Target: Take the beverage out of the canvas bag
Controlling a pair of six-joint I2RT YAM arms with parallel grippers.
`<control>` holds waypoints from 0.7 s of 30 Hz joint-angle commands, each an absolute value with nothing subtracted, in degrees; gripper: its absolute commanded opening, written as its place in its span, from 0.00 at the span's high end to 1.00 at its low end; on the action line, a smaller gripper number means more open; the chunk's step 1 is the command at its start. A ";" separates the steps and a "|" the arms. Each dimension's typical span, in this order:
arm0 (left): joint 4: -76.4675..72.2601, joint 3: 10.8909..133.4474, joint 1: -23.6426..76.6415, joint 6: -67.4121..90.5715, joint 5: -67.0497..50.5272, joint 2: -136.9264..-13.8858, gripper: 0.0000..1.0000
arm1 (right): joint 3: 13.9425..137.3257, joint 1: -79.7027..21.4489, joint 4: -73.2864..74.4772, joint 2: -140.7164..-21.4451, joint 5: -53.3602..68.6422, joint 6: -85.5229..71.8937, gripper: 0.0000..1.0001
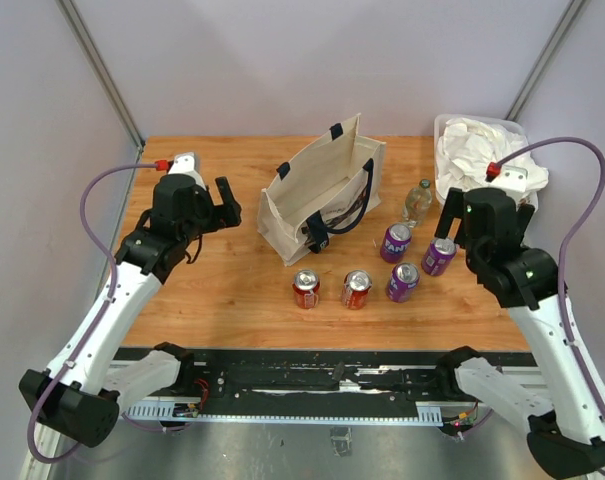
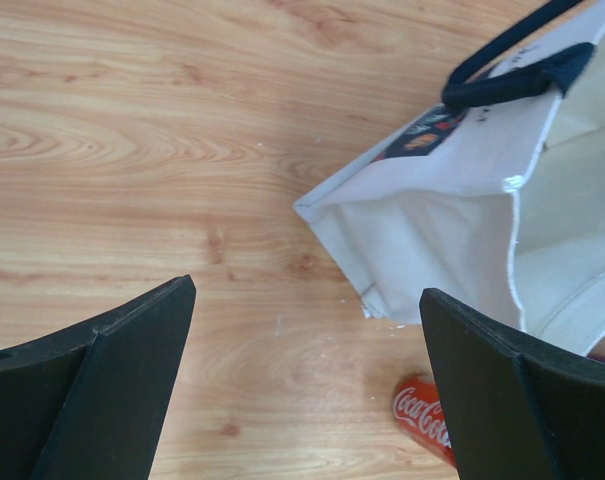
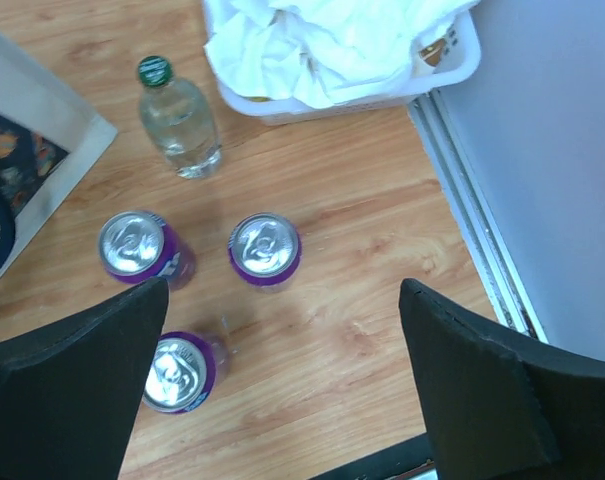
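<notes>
The cream canvas bag (image 1: 317, 190) with navy handles stands open at the table's middle back. I see no drink inside it from here. It also shows in the left wrist view (image 2: 452, 220), printed side partly in view. My left gripper (image 1: 229, 208) is open and empty, above the wood just left of the bag (image 2: 307, 292). My right gripper (image 1: 452, 215) is open and empty, hovering over the purple cans (image 3: 284, 287). Three purple cans (image 1: 396, 242) (image 1: 438, 256) (image 1: 403, 281), two red cola cans (image 1: 305, 289) (image 1: 356, 289) and a clear bottle (image 1: 418, 201) stand on the table.
A clear tub of white cloths (image 1: 482, 150) sits at the back right corner. The table's right edge with a metal rail (image 3: 477, 250) is close to my right gripper. One red can (image 2: 427, 415) stands beyond my left gripper's right finger.
</notes>
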State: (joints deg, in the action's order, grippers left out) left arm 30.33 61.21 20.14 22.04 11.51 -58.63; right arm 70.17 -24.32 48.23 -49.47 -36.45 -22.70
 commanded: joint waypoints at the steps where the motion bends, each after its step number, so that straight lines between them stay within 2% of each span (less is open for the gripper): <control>1: 32.07 60.03 17.23 20.14 12.54 -56.08 0.00 | 74.53 -10.52 45.50 -50.26 -22.74 -16.80 0.02; 9: 34.71 59.00 14.89 18.98 9.78 -54.86 0.00 | 71.45 15.52 48.81 -51.93 -3.37 -16.91 0.02; 21: 36.50 55.66 14.92 20.16 15.12 -47.39 0.00 | 63.44 17.14 49.82 -42.31 -3.24 -17.45 0.02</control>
